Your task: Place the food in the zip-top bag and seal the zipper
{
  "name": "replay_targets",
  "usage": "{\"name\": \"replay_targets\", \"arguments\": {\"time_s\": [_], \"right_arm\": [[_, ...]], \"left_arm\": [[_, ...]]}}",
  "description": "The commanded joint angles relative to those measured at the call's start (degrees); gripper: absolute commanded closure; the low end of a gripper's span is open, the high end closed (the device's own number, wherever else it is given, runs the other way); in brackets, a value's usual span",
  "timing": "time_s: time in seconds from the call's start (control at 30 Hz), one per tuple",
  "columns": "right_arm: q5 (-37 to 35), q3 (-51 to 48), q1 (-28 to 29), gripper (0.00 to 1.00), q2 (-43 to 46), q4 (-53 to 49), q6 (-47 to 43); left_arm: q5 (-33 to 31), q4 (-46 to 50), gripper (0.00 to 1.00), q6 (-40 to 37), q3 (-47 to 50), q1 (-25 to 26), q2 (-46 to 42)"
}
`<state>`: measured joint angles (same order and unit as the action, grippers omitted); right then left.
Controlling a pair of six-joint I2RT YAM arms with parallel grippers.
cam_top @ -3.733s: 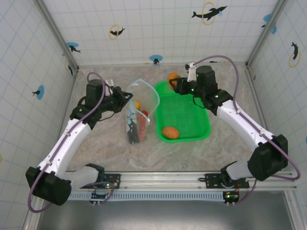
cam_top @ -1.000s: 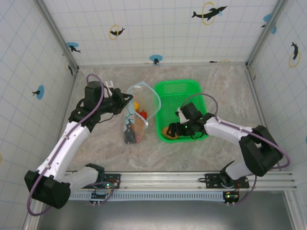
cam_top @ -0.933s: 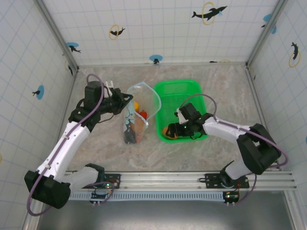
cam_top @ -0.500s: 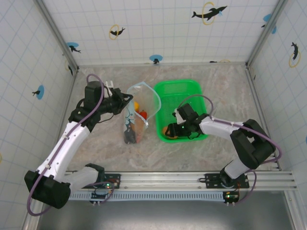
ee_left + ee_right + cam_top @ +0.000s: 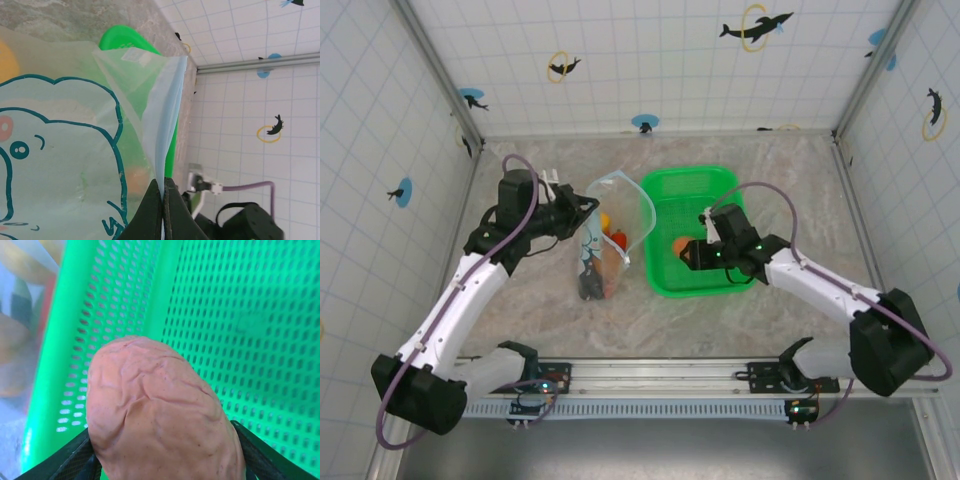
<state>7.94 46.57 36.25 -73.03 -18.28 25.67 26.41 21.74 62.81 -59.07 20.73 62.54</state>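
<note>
The right gripper (image 5: 692,250) is clamped on a wrinkled orange food piece (image 5: 155,415), held over the green basket (image 5: 715,195) toward its 8 o'clock side. The left gripper (image 5: 163,187) is pinched tight on the clear bag (image 5: 60,150)'s blue zipper (image 5: 162,120). The bag stands at the basket's 9 o'clock, with more food (image 5: 610,238) inside it.

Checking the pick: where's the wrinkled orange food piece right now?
Top view, right of centre: the orange piece is clamped in the right gripper over the left half of the green basket, beside the zip-top bag.
</note>
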Motion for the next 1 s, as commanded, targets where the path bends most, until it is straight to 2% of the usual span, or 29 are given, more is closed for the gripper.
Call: {"name": "replay_targets", "arguments": {"time_s": [0.0,0.2,0.23,0.43,0.7,0.83,0.97], "right_arm": [[-4.6,6.4,-0.3,0.44,4.5,-2.5,-1.8],[-6.0,18.1,2.1,0.46,4.7,-6.3,-4.0],[-6.5,19.8,3.0,0.46,4.2,-6.7,-4.4],[-11.6,29.5,10.1,0.46,-3.1,-10.2,-8.3],[-15.4,32.8,16.6,0.45,-13.0,-11.2,-9.6],[-14.1,32.4,18.1,0.44,-15.9,-10.6,-9.5],[-12.4,35.5,19.3,0.43,-20.5,-12.0,-10.7]], "left_arm": [[1.1,-0.6,1.0,-1.5,-1.9,1.3,0.8],[-0.3,-0.6,1.0,-1.2,-2.7,3.2,1.6],[-0.4,-0.6,1.0,-1.3,-2.8,5.3,1.8],[-0.5,-0.6,1.0,-1.7,-3.5,6.9,2.3],[-1.1,0.9,1.0,-2.6,-4.5,6.8,1.6],[-2.5,3.0,1.0,-4.2,-6.2,6.9,1.2],[-1.3,3.2,1.0,-5.0,-7.2,6.9,1.9]]}}
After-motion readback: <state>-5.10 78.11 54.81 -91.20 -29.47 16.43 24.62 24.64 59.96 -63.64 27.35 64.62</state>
